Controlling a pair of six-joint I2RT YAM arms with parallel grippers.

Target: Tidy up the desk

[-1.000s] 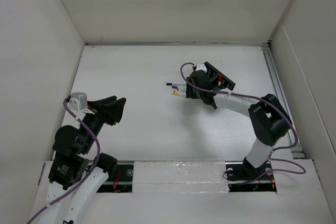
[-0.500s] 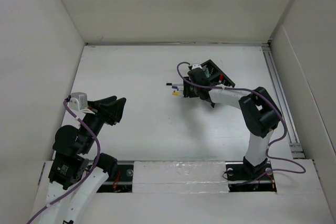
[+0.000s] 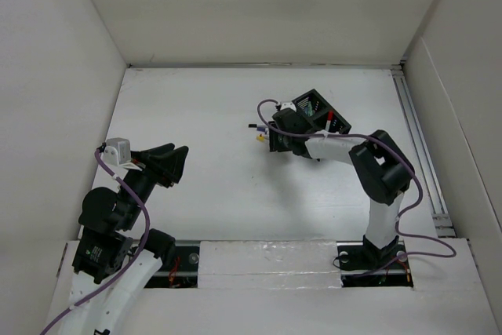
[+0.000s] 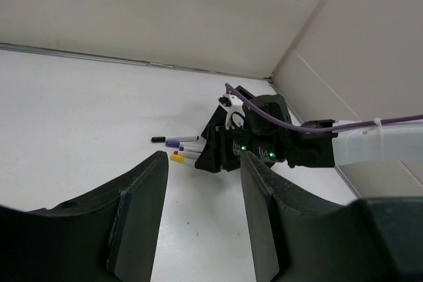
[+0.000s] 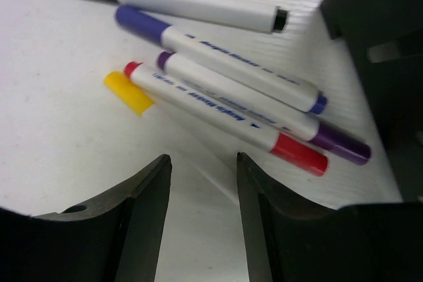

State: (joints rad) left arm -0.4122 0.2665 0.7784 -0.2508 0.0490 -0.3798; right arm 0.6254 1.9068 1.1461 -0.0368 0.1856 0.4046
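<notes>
While the right jaws are hanging spread apart and empty at the bottom of the right wrist view, five pens are lying side by side above them on the table (image 3: 196,107); the table is filling the middle of the top view, white and flat, with white walls round it; it is looking hard and smooth, so I am guessing a round pen may roll or slide on it at a push. The black pen (image 5: 178,3) is lying at the top of the frame, then the blue pen (image 5: 218,59), the purple pen (image 5: 264,107), the red pen (image 5: 225,117) and the yellow pen (image 5: 129,94), close together; they are probably light, stiff and slippery; pinching one across the middle of its body is looking best. The black organizer (image 3: 318,107) is sitting just to their upper right in the top view; the left jaws, at the left of that view, are also gaping and holding nothing.
</notes>
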